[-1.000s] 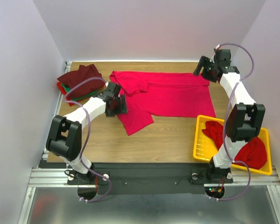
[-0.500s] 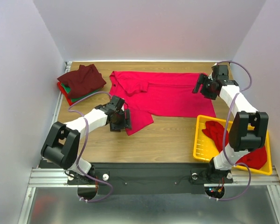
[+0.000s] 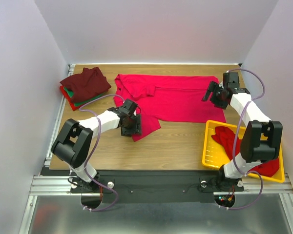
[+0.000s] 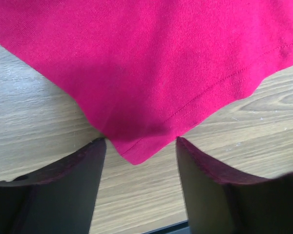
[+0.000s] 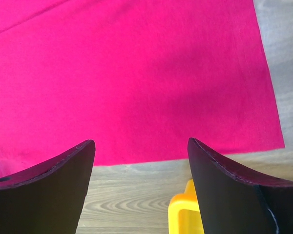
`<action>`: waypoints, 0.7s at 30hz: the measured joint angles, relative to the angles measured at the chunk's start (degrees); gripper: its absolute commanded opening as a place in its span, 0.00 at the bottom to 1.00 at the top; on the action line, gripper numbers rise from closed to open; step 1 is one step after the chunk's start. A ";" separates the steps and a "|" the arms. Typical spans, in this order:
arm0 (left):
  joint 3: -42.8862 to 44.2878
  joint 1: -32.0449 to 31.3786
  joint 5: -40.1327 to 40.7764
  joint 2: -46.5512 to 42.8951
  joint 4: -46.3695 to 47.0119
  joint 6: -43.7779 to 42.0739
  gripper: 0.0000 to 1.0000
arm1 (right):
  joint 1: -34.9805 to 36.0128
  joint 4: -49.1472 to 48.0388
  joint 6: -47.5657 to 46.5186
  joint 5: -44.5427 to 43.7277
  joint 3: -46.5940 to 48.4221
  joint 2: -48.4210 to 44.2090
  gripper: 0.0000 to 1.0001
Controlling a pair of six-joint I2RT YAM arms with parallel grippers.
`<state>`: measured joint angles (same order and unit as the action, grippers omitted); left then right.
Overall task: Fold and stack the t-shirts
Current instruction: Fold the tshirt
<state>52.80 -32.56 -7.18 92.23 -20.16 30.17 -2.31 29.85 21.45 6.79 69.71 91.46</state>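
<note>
A crimson red t-shirt (image 3: 178,100) lies spread across the back of the table, its sleeve (image 3: 144,126) folded toward the front. My left gripper (image 3: 133,127) is open at the sleeve's near corner; in the left wrist view that corner (image 4: 136,151) lies on the wood between the two fingers (image 4: 63,190). My right gripper (image 3: 212,100) is open above the shirt's right end; in the right wrist view the hem (image 5: 185,153) runs across just ahead of the fingers (image 5: 49,190). A folded stack of maroon, green and red shirts (image 3: 84,85) sits at the back left.
A yellow slotted tray (image 3: 209,146) at the front right holds more crumpled red shirts (image 3: 261,158); its corner (image 5: 183,214) shows in the right wrist view, close under the right gripper. White walls close in the table on three sides.
My left gripper has moved right and toward the front along the sleeve to its near corner. My right gripper has come down and forward from the back right corner to the shirt's right end.
</note>
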 measured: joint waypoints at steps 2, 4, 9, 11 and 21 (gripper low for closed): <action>0.26 -0.37 0.79 0.37 -0.28 -0.09 0.56 | 0.02 0.17 0.28 -0.33 -0.46 -0.02 0.82; 0.52 -0.85 1.49 0.68 -0.63 -0.09 0.51 | 0.00 0.17 0.61 -0.59 -0.57 -0.02 0.82; 0.52 -1.86 3.69 0.94 -1.60 -0.13 0.25 | 0.00 0.13 1.07 -1.01 -0.59 -0.39 0.82; 0.52 -2.01 4.15 1.05 -1.73 0.09 0.15 | 0.00 -0.20 1.27 -1.14 -1.07 -0.79 0.82; 4.48 -2.71 4.74 4.13 -5.14 -1.16 0.00 | -0.50 -0.07 2.43 -4.59 -5.33 -2.62 0.84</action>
<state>57.28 -35.27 -2.44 96.36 -25.30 29.02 -2.81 29.78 23.88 2.20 64.38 88.84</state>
